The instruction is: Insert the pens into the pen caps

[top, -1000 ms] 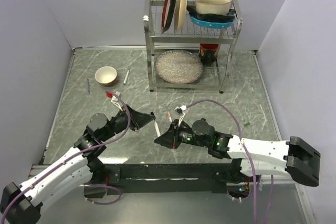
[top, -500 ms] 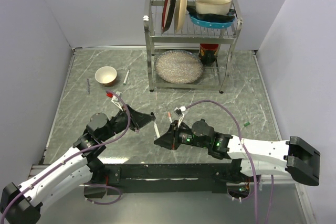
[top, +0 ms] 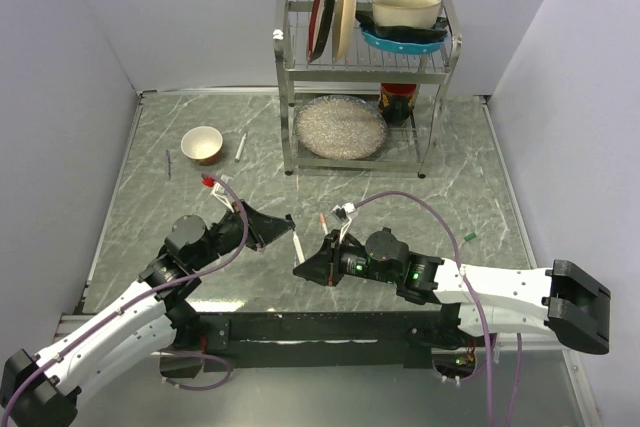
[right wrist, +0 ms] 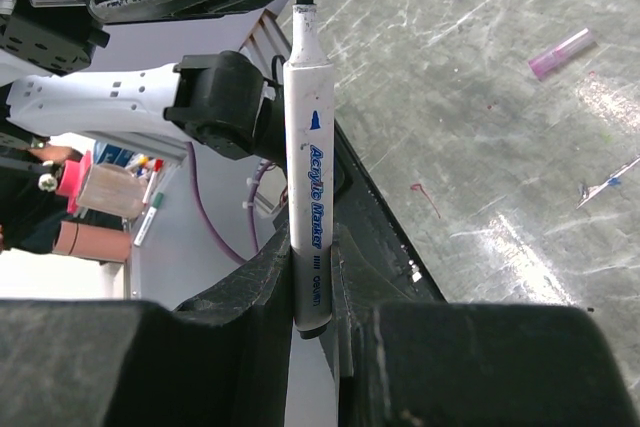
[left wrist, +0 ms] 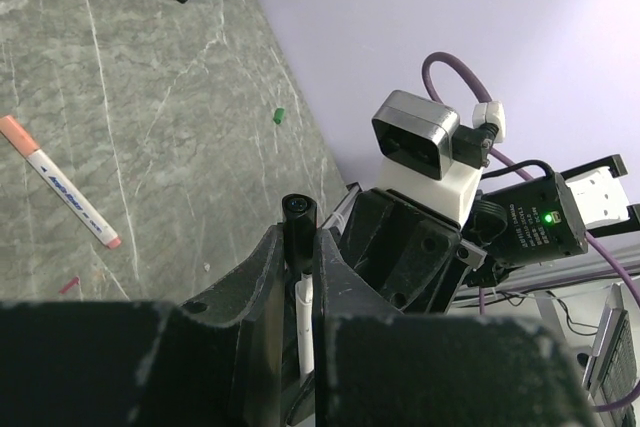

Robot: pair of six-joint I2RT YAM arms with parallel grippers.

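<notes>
Pen [right wrist: 307,177] gripped in the right claw [right wrist: 306,277], nib right at the dark cap [left wrist: 298,211] pinched in the left claw [left wrist: 298,252]. 1st insertion looks underway, not seated. 2nd pen [left wrist: 62,185] lies on the bench [left wrist: 180,127], beyond the left claw.

Bright, even overhead light; soft shadows, blurred near foregrounds.
</notes>
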